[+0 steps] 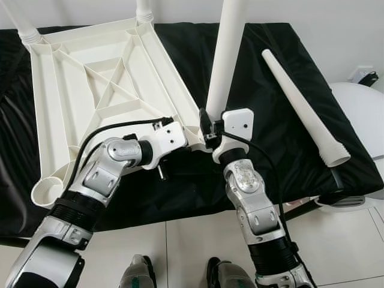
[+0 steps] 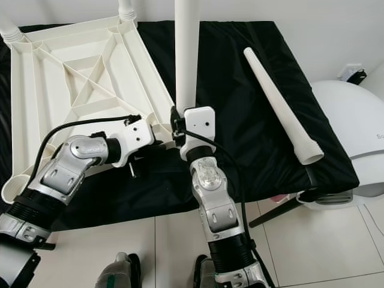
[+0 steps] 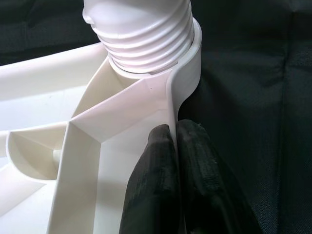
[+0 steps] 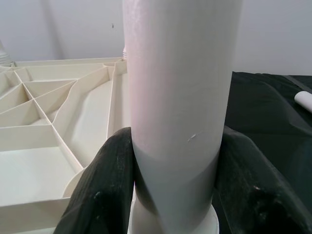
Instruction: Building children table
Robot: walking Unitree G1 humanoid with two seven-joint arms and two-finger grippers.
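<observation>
The white table top (image 1: 102, 90) lies upside down on a surface covered with black cloth (image 1: 264, 108), its ribs facing up, so that the leg sockets at its corners can be reached from above. Two legs already stand in the two far corners. At the near corner toward the middle of the cloth, a third leg (image 1: 228, 54) stands upright in its socket; the left wrist view shows its threaded end (image 3: 146, 34) sitting in the round collar, so I judge it is being screwed in or pressed home. The right gripper (image 4: 170, 195) is closed around this leg low down, one black finger (image 4: 102, 190) on each side, probably to turn it and keep it straight. The left gripper (image 3: 178, 161) pinches the thin outer wall of the table top just beside that socket, fingers tight together on it, which I think stops the top from turning with the leg. The near left socket (image 1: 48, 192) is open. The fourth leg (image 1: 303, 105) lies loose on the cloth, toward its right edge, waiting. A white rounded appliance (image 2: 348, 132) stands beyond that edge.
</observation>
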